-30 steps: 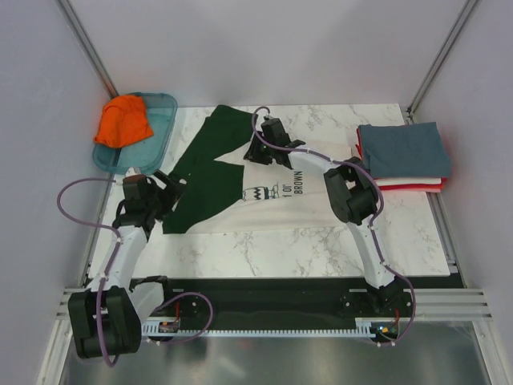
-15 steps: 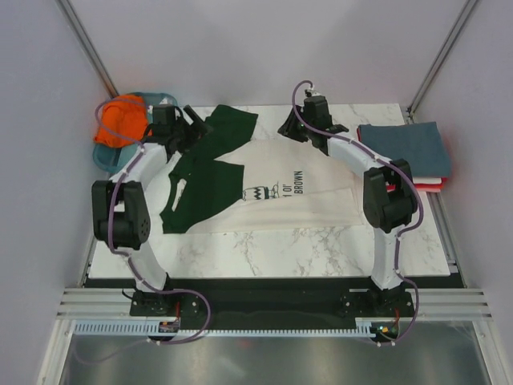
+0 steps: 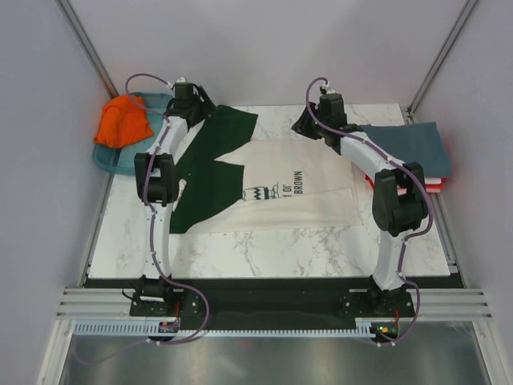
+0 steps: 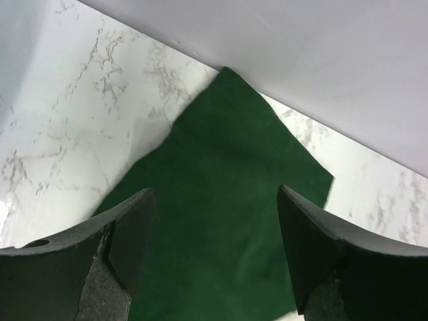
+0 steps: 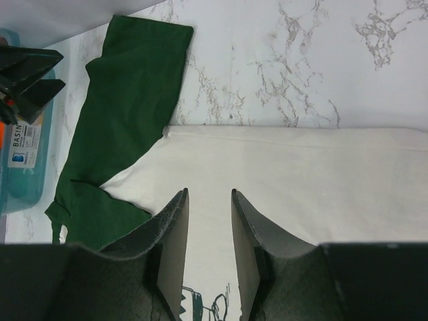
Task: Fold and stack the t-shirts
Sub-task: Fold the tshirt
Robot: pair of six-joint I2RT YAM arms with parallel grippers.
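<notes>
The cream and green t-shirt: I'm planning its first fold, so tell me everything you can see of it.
The cream t-shirt is soft cloth, spread flat and sideways on the marble table, dark green sleeves toward the left arm's side, one pointing to the far edge. A small black print reading BROWN marks the chest. The open left gripper is over the far sleeve, the right gripper over the cream far edge; neither holds it.

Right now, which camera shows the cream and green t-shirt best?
The top external view: the cream t-shirt lies spread flat, almost whole, print visible. The left wrist view shows only a green sleeve; the right wrist view shows its far edge and a sleeve.
</notes>
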